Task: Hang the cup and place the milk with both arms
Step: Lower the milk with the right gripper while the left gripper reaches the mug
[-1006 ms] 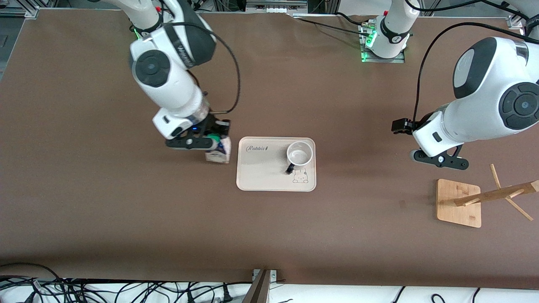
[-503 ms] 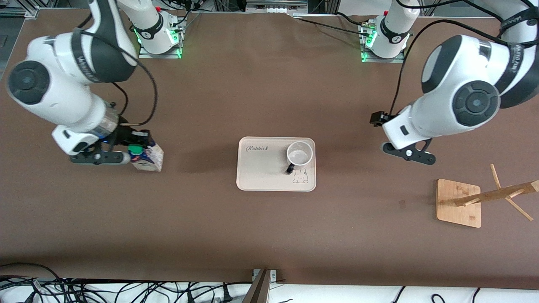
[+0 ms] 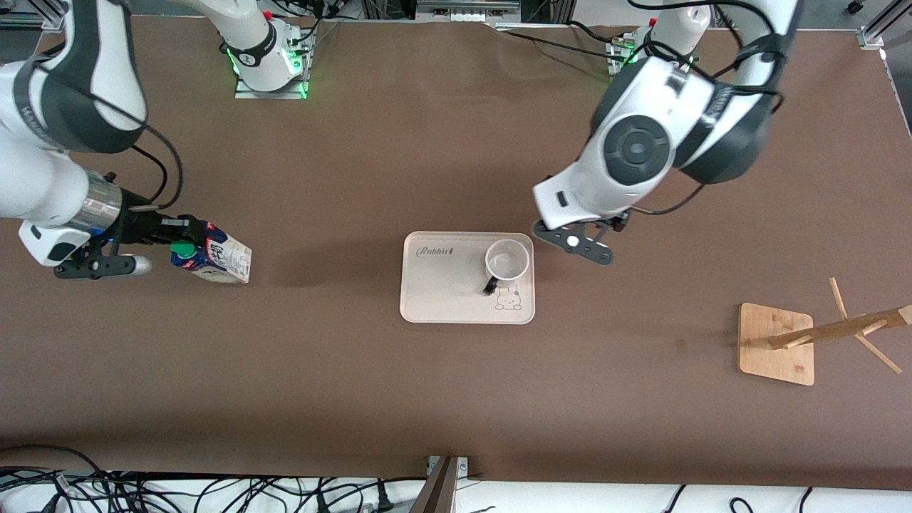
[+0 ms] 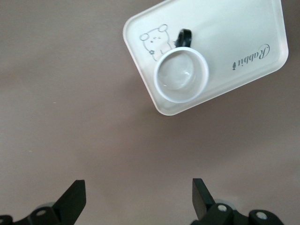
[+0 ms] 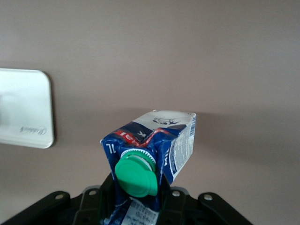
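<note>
The white cup (image 3: pixel 507 262) with its black handle stands upright on the cream tray (image 3: pixel 442 292), at the tray's end toward the left arm. It also shows in the left wrist view (image 4: pixel 182 75). My left gripper (image 3: pixel 578 243) is open and empty over the bare table beside that end of the tray (image 4: pixel 243 28); in its wrist view (image 4: pixel 138 192) the fingers stand wide apart. My right gripper (image 3: pixel 178 246) is shut on the top of the blue and white milk (image 3: pixel 217 258), holding it tilted over the table toward the right arm's end. The green cap shows in the right wrist view (image 5: pixel 159 136).
A wooden cup rack (image 3: pixel 776 342) with angled pegs stands on a square base toward the left arm's end, nearer the front camera than the tray. Cables lie along the table's near edge.
My right gripper has carried the milk from beside the tray toward the right arm's end of the table. My left gripper has moved from near the rack to beside the tray.
</note>
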{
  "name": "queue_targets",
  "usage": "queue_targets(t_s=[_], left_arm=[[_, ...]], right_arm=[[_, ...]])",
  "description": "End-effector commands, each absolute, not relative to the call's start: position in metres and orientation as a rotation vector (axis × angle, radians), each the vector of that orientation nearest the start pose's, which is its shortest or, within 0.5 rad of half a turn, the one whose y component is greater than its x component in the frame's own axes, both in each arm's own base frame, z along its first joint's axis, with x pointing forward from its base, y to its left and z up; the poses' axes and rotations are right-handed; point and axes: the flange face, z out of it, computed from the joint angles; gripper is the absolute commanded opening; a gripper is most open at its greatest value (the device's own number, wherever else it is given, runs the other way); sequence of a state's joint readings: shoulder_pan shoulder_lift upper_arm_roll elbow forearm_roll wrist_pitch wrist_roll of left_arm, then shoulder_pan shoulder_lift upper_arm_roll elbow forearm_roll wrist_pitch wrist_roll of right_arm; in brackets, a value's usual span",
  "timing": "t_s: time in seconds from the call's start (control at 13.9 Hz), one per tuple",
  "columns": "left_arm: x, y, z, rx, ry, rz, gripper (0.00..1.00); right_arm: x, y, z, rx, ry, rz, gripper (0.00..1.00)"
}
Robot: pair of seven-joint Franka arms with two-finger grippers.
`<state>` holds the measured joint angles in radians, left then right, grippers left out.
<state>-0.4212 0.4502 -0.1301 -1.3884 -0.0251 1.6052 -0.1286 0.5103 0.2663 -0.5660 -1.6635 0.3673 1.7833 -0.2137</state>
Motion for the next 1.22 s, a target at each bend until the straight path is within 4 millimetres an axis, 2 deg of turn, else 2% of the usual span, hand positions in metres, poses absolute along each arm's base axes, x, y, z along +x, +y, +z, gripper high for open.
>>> queue_targets(t_s=[0.0, 0.07, 0.14, 0.22, 0.43, 0.5, 0.65, 0.86, 0.93, 1.01, 1.15], left_arm=[[0.572, -0.362, 0.42, -3.054, 0.595, 0.344, 1.0], [0.566, -0.377, 0.411, -3.045, 0.623, 0.349, 1.0], [0.557, -0.396, 0.395, -3.028, 0.646, 0.366, 1.0], [0.555, -0.407, 0.383, -3.022, 0.664, 0.349, 1.0], [0.56, -0.424, 0.355, -3.036, 0.696, 0.259, 1.0], [0.562, -0.427, 0.341, -3.039, 0.693, 0.269, 1.0], [0.559, -0.44, 0.326, -3.039, 0.726, 0.232, 1.0], [0.553, -0.452, 0.323, -2.95, 0.821, 0.137, 1.0], [0.548, -0.457, 0.323, -2.943, 0.835, 0.137, 1.0], [0.544, -0.46, 0.325, -2.947, 0.837, 0.141, 1.0], [0.545, -0.455, 0.32, -2.95, 0.834, 0.167, 1.0]], right_arm=[[0.611, -0.016, 0.457, -2.848, -0.136, 0.072, 0.29], [0.607, -0.036, 0.445, -2.857, -0.092, 0.1, 0.29], [0.603, -0.041, 0.429, -2.856, -0.067, 0.14, 0.29], [0.601, -0.038, 0.412, -2.862, -0.04, 0.189, 0.29], [0.59, -0.044, 0.371, -2.865, -0.004, 0.296, 0.29], [0.583, -0.047, 0.358, -2.872, 0.005, 0.271, 0.29], [0.581, -0.042, 0.35, -2.908, -0.041, 0.179, 0.29], [0.575, -0.043, 0.339, -2.93, -0.062, 0.13, 0.3], [0.572, -0.043, 0.336, -2.925, -0.072, 0.138, 0.49], [0.569, -0.043, 0.334, -2.916, -0.065, 0.166, 0.99], [0.567, -0.043, 0.333, -2.905, -0.067, 0.202, 1.0]])
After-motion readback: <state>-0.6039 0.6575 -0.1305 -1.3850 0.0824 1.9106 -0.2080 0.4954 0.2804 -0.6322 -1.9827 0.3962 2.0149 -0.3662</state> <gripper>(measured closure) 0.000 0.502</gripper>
